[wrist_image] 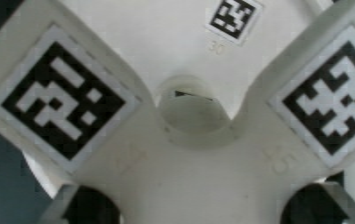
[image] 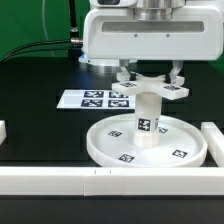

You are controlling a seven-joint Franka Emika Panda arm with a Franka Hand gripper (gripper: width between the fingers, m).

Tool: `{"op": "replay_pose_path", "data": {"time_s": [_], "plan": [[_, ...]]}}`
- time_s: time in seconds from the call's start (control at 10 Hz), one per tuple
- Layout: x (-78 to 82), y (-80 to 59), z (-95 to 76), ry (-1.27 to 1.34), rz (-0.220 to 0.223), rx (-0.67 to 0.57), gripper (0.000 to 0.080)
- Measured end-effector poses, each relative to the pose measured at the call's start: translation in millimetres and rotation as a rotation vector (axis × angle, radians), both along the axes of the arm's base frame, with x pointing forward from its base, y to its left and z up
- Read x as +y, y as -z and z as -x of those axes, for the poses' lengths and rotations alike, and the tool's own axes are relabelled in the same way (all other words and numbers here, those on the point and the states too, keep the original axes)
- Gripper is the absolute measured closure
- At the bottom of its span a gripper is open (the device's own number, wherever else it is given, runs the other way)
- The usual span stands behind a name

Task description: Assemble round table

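Exterior view
- Fingers (image: 125, 73): closed on the base (image: 150, 92), one on each side of it, as far as I can see from here.
- Base: flat between the fingers with its arms level, apparently resting on the leg's top.
- Leg (image: 146, 122): straight below the fingers, upright, with its long axis vertical.
- Disc (image: 100, 142): lower again, under the leg, lying flat on the bench (image: 40, 115) with its rim upward. The leg stands at its middle.
- Marker board (image: 95, 98): behind the disc, off to the exterior view's left of the fingers and clear of them.

Wrist view
- Fingers (wrist_image: 85, 205): two dark tips with white plastic between them, which fits a grip on the base.
- Base (wrist_image: 200, 120): fills most of the picture. Two tagged arms spread away from the fingers and the round leg shows in the fork between them.
- Leg and disc: partly hidden under the base.

Step in hand
- Judgement: the base is being fitted to the leg, which looks like the last joint.
- Next move: keep the hub centred on the leg's vertical axis and the arms level, then seat it downward, probably with a twist.
- Risk: if the base is tilted, it could jam or tip the leg.
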State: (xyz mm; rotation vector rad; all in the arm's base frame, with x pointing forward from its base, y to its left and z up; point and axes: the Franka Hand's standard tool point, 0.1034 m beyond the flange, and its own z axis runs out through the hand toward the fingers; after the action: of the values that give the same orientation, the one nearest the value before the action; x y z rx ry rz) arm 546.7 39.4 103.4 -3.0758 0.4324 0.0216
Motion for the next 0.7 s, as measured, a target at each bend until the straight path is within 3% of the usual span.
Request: {"op": "replay_pose_path", "data": {"time_s": [0.4,0.7], "plan": [[2.0,0.0,0.0,0.219,-0.007,0.009,0.0354],[1.4,0.9,-1.1,0.536,-0.034,0.010,0.0354]]}}
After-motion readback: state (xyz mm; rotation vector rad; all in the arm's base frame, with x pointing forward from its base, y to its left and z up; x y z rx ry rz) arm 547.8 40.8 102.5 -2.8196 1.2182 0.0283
